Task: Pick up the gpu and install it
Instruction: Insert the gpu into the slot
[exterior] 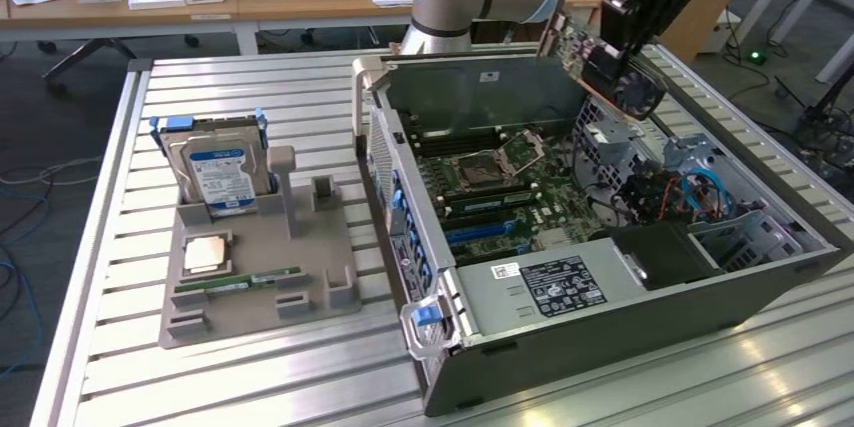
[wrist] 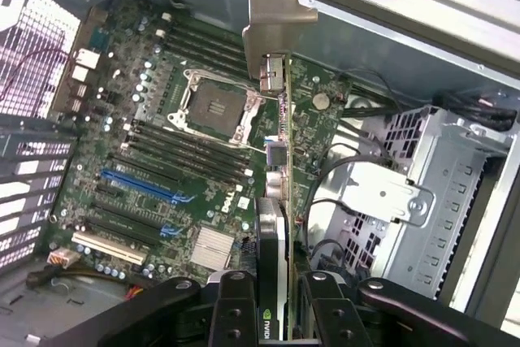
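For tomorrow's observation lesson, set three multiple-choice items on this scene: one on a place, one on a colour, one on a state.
1. Where is the gpu? A on the grey rack; B above the open case; C in a blue slot.
2. The hard drive label is: A blue; B red; C yellow.
3. The gripper is: A open; B shut on a RAM stick; C shut on the gpu.
Key: B, it hangs over the motherboard; A, blue label shows; C, fingers flank the card.
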You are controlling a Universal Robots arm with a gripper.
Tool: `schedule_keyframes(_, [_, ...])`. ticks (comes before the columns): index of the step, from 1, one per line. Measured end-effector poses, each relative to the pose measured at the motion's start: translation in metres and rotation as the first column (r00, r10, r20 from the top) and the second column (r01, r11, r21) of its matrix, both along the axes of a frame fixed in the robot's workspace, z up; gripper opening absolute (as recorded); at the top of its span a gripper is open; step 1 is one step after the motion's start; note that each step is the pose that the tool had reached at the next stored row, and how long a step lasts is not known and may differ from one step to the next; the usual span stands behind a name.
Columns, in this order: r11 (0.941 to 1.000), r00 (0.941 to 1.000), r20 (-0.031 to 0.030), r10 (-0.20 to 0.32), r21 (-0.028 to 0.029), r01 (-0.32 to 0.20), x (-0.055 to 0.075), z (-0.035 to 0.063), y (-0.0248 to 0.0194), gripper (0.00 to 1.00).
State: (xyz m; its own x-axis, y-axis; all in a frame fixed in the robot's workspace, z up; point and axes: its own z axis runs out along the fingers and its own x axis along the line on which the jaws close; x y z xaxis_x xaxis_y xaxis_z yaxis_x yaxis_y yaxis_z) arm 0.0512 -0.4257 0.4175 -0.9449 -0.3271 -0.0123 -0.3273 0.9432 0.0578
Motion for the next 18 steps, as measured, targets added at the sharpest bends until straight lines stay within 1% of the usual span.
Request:
schedule_keyframes(4, [0.9993, 0.9993, 0.0, 0.039, 0.0001, -0.039, -0.0003, -0.0001, 0.0, 0.27])
schedule_keyframes(7, [0.9977, 0.9977, 0.0, 0.068, 0.0, -0.068, -0.0005, -0.0001, 0.0, 0.27])
schedule_keyframes(10, [0.9952, 0.9952, 0.0, 0.098, 0.0001, -0.098, -0.0007, -0.0002, 0.0, 0.27])
schedule_keyframes(14, [0.9904, 0.9904, 0.0, 0.138, 0.0, -0.138, -0.0009, -0.0003, 0.0, 0.27])
schedule_keyframes(18, [0.9899, 0.9899, 0.0, 0.142, 0.0, -0.142, -0.0008, -0.0003, 0.0, 0.27])
